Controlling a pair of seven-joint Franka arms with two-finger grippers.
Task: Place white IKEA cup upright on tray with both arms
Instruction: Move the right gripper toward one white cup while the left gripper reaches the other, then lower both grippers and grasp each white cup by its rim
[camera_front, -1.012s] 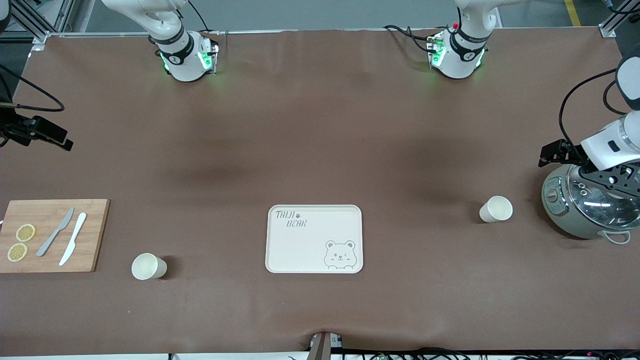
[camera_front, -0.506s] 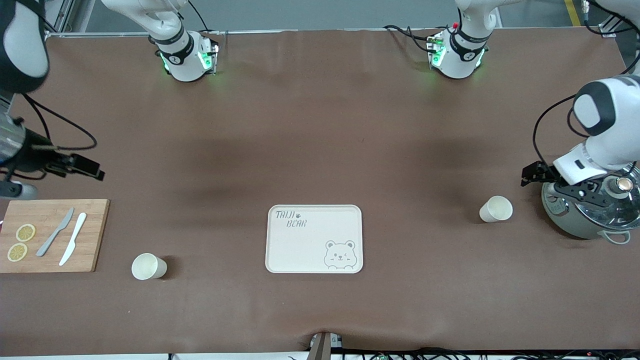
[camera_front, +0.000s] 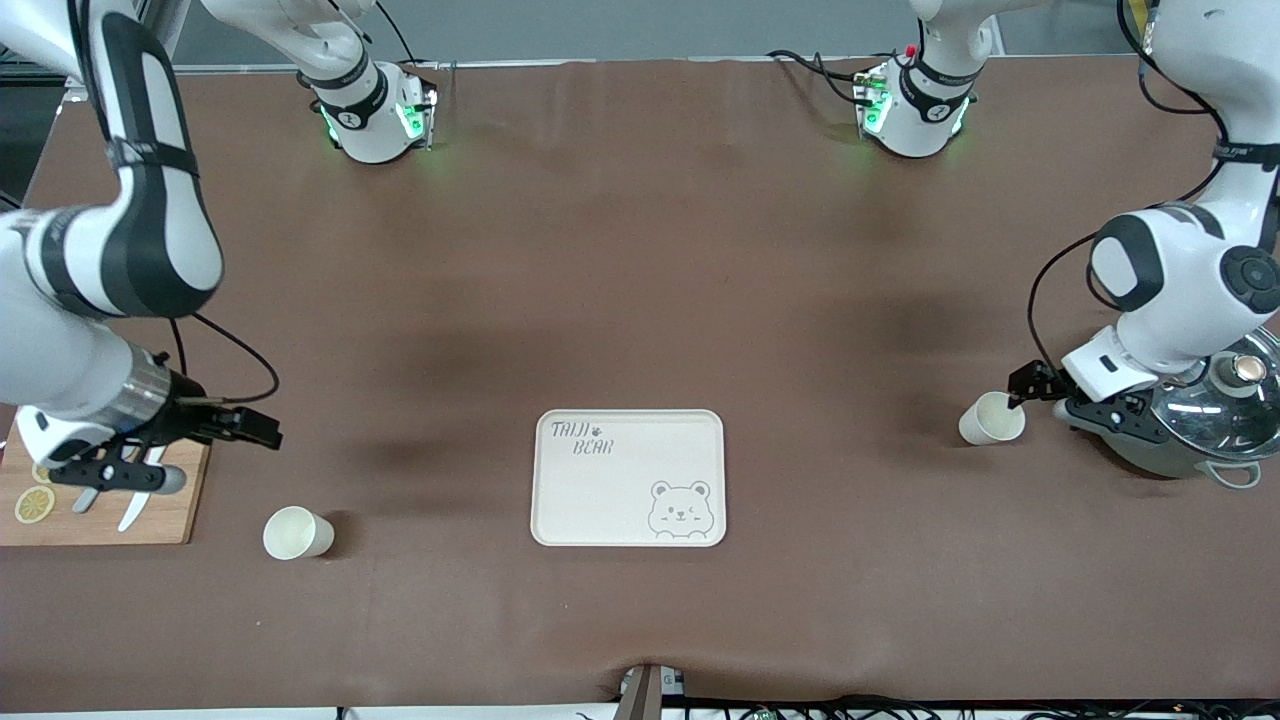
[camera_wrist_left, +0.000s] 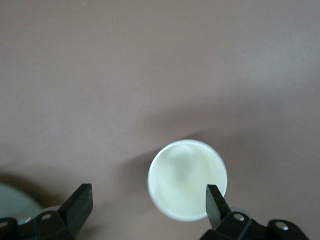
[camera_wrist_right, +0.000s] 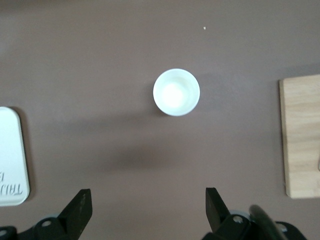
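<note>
The cream tray (camera_front: 628, 478) with the bear drawing lies at mid table; its corner shows in the right wrist view (camera_wrist_right: 11, 160). One white cup (camera_front: 992, 418) stands upright toward the left arm's end. My left gripper (camera_front: 1100, 412) is open just above and beside it; in the left wrist view (camera_wrist_left: 149, 192) the cup (camera_wrist_left: 187, 180) sits just ahead of one fingertip (camera_wrist_left: 215, 197), untouched. A second white cup (camera_front: 297, 533) stands upright toward the right arm's end. My right gripper (camera_front: 115, 475) is open over bare table between the board and the tray; in its wrist view (camera_wrist_right: 147, 196) this cup (camera_wrist_right: 176, 92) lies well ahead.
A wooden cutting board (camera_front: 170, 510) with lemon slices (camera_front: 33, 503) and two knives lies to the side of the right gripper; its edge shows in the right wrist view (camera_wrist_right: 300, 135). A grey pot with a glass lid (camera_front: 1215, 415) stands beside the left gripper.
Both arms swung in from the table's ends. The left gripper moved from over the pot to beside its cup. The right gripper came over bare table beside the cutting board. Cups and tray stayed put.
</note>
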